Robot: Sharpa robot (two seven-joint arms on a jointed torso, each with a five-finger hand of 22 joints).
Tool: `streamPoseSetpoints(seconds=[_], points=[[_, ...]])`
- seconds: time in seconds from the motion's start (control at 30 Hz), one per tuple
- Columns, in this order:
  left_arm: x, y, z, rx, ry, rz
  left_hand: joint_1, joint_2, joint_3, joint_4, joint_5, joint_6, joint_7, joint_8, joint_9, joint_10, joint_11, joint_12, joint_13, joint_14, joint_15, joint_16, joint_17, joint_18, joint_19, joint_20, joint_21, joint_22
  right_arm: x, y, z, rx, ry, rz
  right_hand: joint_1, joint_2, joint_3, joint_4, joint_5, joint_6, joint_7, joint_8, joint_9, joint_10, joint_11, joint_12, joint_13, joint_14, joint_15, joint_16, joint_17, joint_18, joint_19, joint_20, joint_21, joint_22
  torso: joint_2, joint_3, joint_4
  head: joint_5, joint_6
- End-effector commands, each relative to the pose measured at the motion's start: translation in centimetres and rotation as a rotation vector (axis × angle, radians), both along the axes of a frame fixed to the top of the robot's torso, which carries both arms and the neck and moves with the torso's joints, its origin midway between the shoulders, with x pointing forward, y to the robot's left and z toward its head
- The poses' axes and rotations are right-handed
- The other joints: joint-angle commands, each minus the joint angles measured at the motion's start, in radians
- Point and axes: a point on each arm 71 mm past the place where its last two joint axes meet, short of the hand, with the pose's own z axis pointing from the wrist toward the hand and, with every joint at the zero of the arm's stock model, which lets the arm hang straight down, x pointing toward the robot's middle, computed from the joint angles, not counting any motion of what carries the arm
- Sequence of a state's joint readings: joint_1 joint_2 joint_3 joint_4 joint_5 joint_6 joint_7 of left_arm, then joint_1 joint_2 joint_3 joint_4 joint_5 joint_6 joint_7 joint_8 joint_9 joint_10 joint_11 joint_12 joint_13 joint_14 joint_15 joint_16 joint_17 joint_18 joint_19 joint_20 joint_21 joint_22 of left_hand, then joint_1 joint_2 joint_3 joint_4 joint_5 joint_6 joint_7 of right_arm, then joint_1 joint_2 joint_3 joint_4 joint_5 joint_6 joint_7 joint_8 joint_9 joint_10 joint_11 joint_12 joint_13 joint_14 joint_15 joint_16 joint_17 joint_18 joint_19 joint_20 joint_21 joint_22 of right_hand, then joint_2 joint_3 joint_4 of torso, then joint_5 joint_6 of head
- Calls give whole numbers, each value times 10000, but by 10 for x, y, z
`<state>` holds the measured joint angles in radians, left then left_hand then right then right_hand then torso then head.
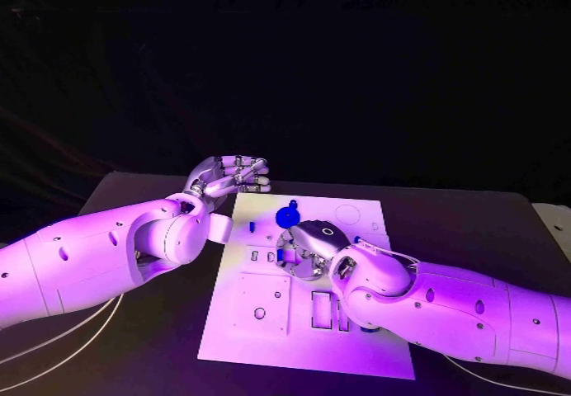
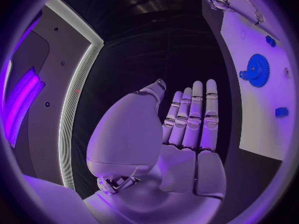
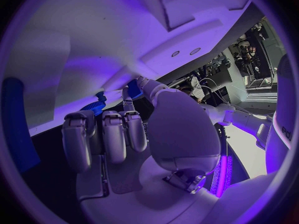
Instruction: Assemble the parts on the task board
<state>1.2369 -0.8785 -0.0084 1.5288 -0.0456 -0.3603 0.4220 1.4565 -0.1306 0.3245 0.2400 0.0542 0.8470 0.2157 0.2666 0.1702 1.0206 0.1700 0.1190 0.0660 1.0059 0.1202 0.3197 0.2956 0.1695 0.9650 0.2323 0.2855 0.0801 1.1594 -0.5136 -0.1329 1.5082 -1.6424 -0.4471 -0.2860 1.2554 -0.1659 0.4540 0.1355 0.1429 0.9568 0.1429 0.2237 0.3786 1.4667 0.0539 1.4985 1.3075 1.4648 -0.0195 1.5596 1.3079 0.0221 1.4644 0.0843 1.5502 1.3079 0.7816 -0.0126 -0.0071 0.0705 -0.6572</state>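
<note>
The white task board (image 1: pixel 268 322) lies in the middle of the black table. A round blue gear (image 1: pixel 287 216) sits near the board's far edge and appears again in the left wrist view (image 2: pixel 256 70). My right hand (image 1: pixel 312 243) hovers over the board just on the near side of the gear, fingers curled down. In the right wrist view the gear's toothed rim (image 3: pixel 94 107) shows beyond those fingertips. A bit of blue sits by the thumb tip, and I cannot tell whether it is held. My left hand (image 1: pixel 232 175) is off the board's far left corner, fingers (image 2: pixel 194 115) straight and side by side, holding nothing.
Small blue parts lie on the board (image 1: pixel 252 224) (image 2: pixel 281 112) (image 2: pixel 270 41). Rectangular cut-outs (image 1: pixel 321 309) mark the board's near half. My right forearm (image 1: pixel 464 309) crosses the board's near right corner. Bare black table (image 1: pixel 476 223) surrounds the board.
</note>
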Motion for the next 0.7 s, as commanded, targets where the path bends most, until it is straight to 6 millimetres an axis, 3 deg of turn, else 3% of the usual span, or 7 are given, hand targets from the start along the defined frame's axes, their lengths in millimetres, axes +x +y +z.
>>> streamPoseSetpoints(seconds=[0.03, 0.43, 0.7], points=[[0, -2, 1, -90, -45, -125, -68, -28, 46, 10, 7, -90, 117, -57, 9, 63, 30, -35, 11, -14, 43, -35, 8, 145, 62, 4, -41, -8, 0, -2, -10, -545, 412, -77, -122, -15, -18, 51, -49, -75, -1, -68, -36, 429, 52, -56, 1913, 949, 65, -19, 2081, -146, 902, 59, -51, 2402, 0, -4, 4, -2, -2], [0, -2, 1, -86, -20, -136, -68, -28, 46, 10, 7, -90, 117, -57, 9, 63, 30, -35, 11, -14, 43, -35, 8, 145, 62, 4, -41, -8, 1, -2, -9, -462, 359, -32, -266, -190, -148, 138, -242, -335, 108, -226, -76, 342, 159, -147, 1836, 943, 162, -26, 2058, -129, 867, 153, -111, 2354, 4, -3, 1, -11, -18], [1, -2, 0, -83, -10, -138, -68, -28, 46, 10, 7, -90, 117, -57, 9, 63, 30, -35, 11, -14, 43, -35, 8, 145, 62, 4, -41, -8, 1, -3, -7, -186, 161, 28, -587, -466, -722, 480, -377, -595, 175, -423, -103, 280, 232, -201, 1789, 936, 234, -32, 2031, -122, 854, 232, -138, 2338, -1, -6, 2, -20, -21]])
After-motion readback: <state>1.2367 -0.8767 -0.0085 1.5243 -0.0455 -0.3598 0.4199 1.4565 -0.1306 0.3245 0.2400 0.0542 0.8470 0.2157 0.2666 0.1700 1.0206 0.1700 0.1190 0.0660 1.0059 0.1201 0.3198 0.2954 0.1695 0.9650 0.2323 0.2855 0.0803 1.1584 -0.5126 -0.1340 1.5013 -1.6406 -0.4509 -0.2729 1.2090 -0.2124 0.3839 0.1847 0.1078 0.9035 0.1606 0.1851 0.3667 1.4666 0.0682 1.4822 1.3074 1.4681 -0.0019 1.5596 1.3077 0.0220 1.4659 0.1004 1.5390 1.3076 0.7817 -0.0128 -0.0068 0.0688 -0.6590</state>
